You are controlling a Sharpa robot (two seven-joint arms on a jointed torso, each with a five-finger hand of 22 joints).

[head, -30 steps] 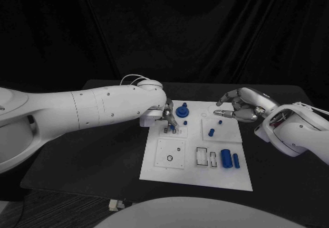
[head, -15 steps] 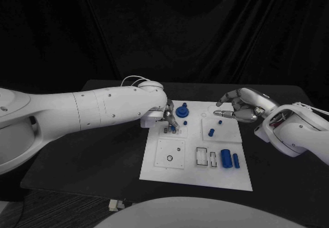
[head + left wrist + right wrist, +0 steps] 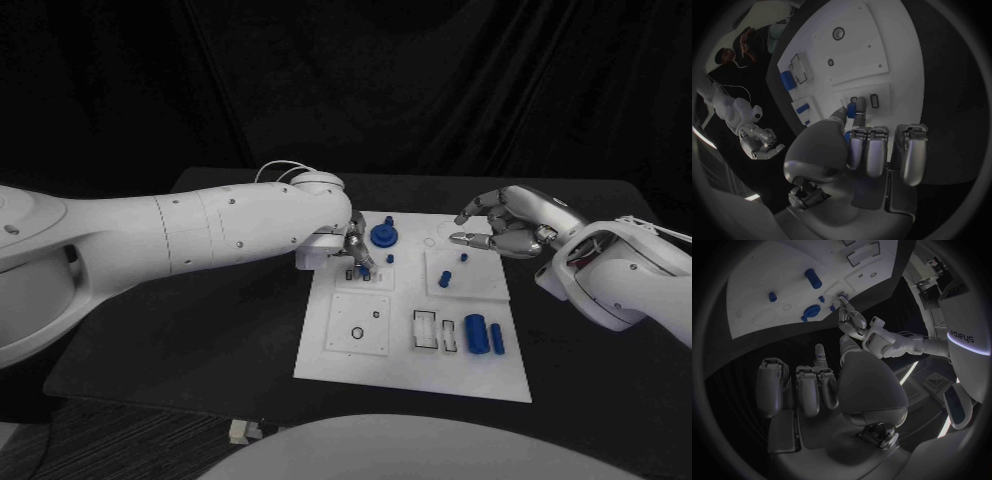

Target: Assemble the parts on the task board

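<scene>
**A:** Left wrist view first. Your left hand [image 3: 864,145] pinches a small blue part [image 3: 852,110] between thumb and a fingertip, right over a pair of little slots at one edge of the task board [image 3: 879,45]. In the head view the same hand [image 3: 351,250] sits at the board's far left plate, next to the big blue knob [image 3: 382,235].

**B:** And your right hand?

**A:** Your right hand [image 3: 508,225] hovers off the board's far right corner, fingers curled loosely, holding nothing that I can see. The right wrist view shows its fingers [image 3: 807,387] apart and bare.

**B:** How will that part handle?

**A:** My guess: light, rigid plastic, smooth, so it may twist or slip in a fingertip pinch. Hold it high on its sides, leaving the lower end free to enter a slot. It won't forgive a tilt; you'd want it square before pressing.

**B:** Room to move?

**A:** Tight inward, with the knob just beside your fingers and a small blue peg [image 3: 389,258] close by. Outward, the board's left edge is near, and bare black table [image 3: 216,320] lies beyond. Loose blue cylinders [image 3: 476,330] lie nearer the robot, well apart from your hand. Right hand has open space all round.
</scene>
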